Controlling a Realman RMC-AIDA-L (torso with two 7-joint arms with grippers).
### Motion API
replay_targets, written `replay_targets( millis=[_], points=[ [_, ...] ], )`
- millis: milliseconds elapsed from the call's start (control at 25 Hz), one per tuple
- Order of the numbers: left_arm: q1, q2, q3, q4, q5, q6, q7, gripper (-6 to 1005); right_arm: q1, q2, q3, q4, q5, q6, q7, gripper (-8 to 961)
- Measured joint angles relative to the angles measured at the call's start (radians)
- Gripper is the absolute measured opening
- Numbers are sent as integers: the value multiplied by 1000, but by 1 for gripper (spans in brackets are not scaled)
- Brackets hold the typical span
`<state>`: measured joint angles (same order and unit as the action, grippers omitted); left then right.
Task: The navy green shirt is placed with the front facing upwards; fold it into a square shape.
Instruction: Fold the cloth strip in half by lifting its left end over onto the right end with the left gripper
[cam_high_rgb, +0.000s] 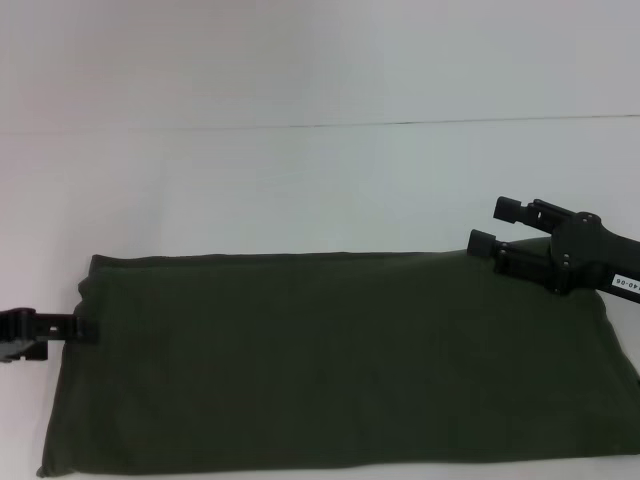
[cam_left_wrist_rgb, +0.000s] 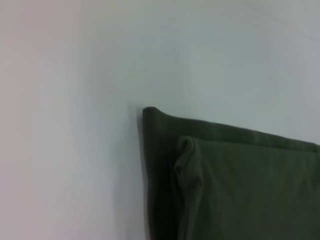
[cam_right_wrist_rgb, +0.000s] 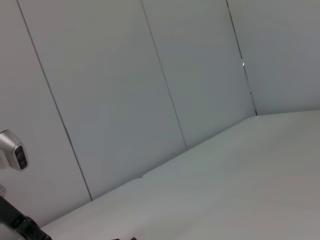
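Observation:
The navy green shirt lies on the white table as a wide rectangle, plain green side up, with no lettering showing. My left gripper sits low at the shirt's left edge, touching the cloth. My right gripper hovers open just above the shirt's far right corner, with nothing between its fingers. In the left wrist view a corner of the shirt shows two stacked layers, the upper one set back from the lower. The right wrist view holds no shirt.
The white table stretches beyond the shirt to a seam line at the back. Pale wall panels and the tabletop fill the right wrist view. The shirt's near edge runs along the bottom of the head view.

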<state>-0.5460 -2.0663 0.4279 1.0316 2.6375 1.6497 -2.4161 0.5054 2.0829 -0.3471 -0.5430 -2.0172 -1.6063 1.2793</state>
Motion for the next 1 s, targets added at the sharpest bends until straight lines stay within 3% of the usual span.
replay_targets(
  millis=[1000],
  points=[
    [-8, -6, 45, -62, 30, -60, -3, 933, 3, 0, 5, 3, 0, 2, -6, 835]
  ],
)
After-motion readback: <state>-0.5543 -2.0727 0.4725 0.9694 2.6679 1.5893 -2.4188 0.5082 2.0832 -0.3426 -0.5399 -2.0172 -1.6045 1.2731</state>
